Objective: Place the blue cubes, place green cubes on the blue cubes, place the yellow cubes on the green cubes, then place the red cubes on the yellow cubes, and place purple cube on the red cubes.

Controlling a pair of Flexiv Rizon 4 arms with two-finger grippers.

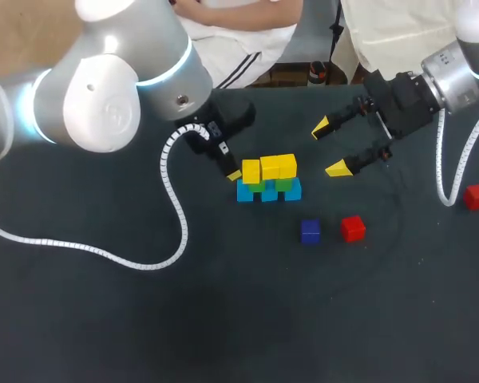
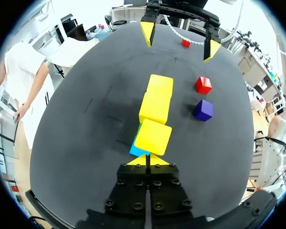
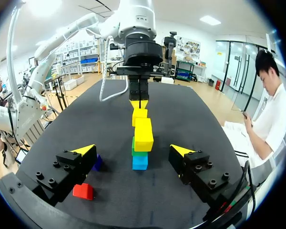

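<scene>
A dark tabletop (image 1: 104,319) carries everything. The nearer red cube (image 1: 352,228) stands loose on it, just beside the purple cube (image 1: 310,231). Both are off to one side of the right tool (image 1: 330,148), outside its gap. In the right wrist view this red cube sits beside and under one finger, back from the tip, and the purple cube is half hidden behind that same finger. The right tool's fingers are spread wide and hold nothing.

Straight ahead of that gap lies the stack: three yellow cubes (image 1: 270,167) in a row on green cubes (image 1: 283,184), which rest on blue cubes (image 1: 269,193). The row's long axis runs from one tool toward the other.

At the far end of the row is the left tool (image 2: 148,161), its tips pressed together with nothing between them. It sits right at the nearest yellow cube, but I cannot tell whether it touches.

A second red cube (image 1: 476,196) lies well behind the right tool, near that arm's cable.

The top of the yellow layer is bare, so the red cubes look to be next. The right arm is clearly the nearer one. Its tool would have to shift sideways until the red cube sits between its fingers.
</scene>
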